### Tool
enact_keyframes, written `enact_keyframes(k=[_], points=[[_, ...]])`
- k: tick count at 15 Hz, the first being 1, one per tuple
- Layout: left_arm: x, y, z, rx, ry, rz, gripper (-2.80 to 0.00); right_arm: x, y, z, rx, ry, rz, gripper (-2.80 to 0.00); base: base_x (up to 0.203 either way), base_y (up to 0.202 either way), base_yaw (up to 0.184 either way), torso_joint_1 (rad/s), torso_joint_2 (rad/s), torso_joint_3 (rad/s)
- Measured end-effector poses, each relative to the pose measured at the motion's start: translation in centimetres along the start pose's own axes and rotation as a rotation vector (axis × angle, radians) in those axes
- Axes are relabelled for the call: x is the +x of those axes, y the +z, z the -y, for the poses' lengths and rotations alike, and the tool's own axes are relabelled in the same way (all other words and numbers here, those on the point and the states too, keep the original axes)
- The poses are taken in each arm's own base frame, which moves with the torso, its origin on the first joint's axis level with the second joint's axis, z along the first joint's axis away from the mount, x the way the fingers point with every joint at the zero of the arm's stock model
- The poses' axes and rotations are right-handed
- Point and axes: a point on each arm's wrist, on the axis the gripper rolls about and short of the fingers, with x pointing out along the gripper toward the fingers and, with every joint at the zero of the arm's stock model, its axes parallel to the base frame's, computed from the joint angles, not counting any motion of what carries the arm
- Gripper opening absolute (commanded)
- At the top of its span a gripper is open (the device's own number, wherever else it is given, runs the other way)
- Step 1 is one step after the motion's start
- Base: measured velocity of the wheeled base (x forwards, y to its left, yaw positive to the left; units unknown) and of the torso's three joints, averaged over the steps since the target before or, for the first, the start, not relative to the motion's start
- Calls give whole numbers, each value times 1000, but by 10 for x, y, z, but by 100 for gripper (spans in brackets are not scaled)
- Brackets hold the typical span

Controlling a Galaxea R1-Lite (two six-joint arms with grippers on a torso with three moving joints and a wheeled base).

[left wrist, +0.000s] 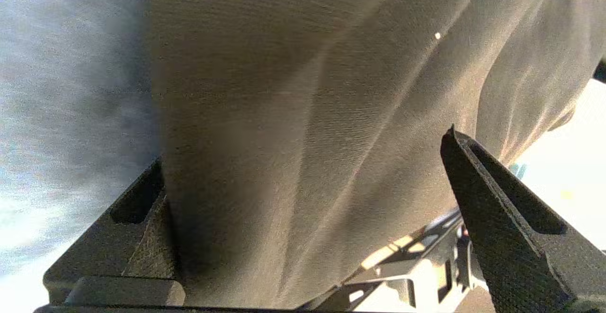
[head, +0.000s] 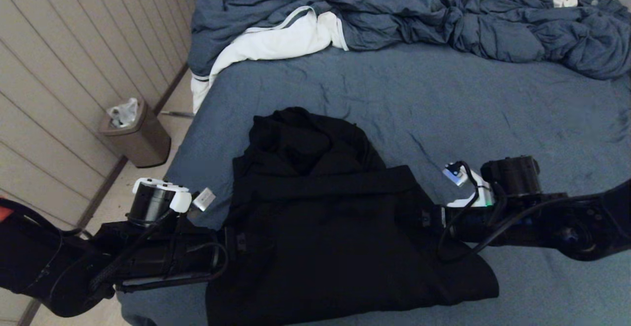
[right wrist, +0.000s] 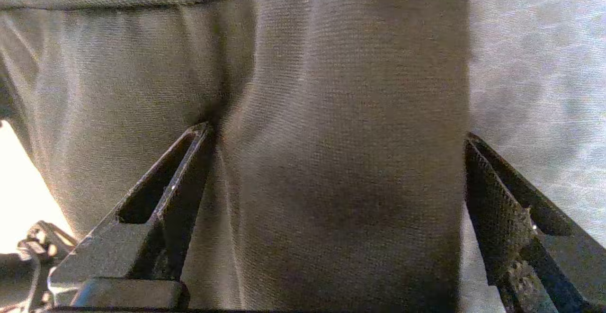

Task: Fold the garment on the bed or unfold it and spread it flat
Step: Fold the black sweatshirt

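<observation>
The garment [head: 340, 227] lies on the bed [head: 493, 109], both tools wide open at its sides, gripping nothing.

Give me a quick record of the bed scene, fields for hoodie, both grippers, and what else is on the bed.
hoodie: black, partly folded, hood toward the far side, on the bed
left gripper: open, fabric between its fingers, at hoodie's left edge
right gripper: open, fabric between its fingers, at hoodie's right edge
also on bed: rumpled comforter, white cloth
</observation>
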Motion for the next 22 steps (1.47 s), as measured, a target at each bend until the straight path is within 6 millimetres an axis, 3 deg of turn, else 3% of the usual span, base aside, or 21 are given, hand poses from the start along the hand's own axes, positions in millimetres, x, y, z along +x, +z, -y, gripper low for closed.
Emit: enact_keyframes(k=[5, 6, 7, 8, 9, 20, 21, 22], points=[[13, -4, 7, 9, 45, 11, 0, 2, -1, -1, 7, 5, -7, 0, 0, 0, 0, 0, 0, 0], [15, -5, 9, 14, 55, 14, -280, 3, -1, -1, 8, 6, -9, 0, 0, 0, 0, 0, 0, 0], [16, -6, 10, 17, 60, 15, -280, 3, -1, -1, 7, 7, -10, -280, 0, 0, 0, 0, 0, 0], [17, -7, 11, 21, 59, 12, -280, 4, -1, -2, 7, 9, -13, -280, 0, 0, 0, 0, 0, 0], [17, -7, 12, 23, 56, 12, -280, 4, -1, -4, 10, 10, -13, 0, 0, 0, 0, 0, 0, 0], [22, -9, 23, 11, 28, 3, -280, 3, -2, -7, 1, 0, -7, 0, 0, 0, 0, 0, 0, 0], [22, -9, 23, 11, 28, 3, -280, 2, -2, -7, -2, -3, -5, -280, 0, 0, 0, 0, 0, 0], [22, -9, 23, 12, 29, 5, -280, 3, -3, -8, -5, -11, -5, -280, 0, 0, 0, 0, 0, 0]])
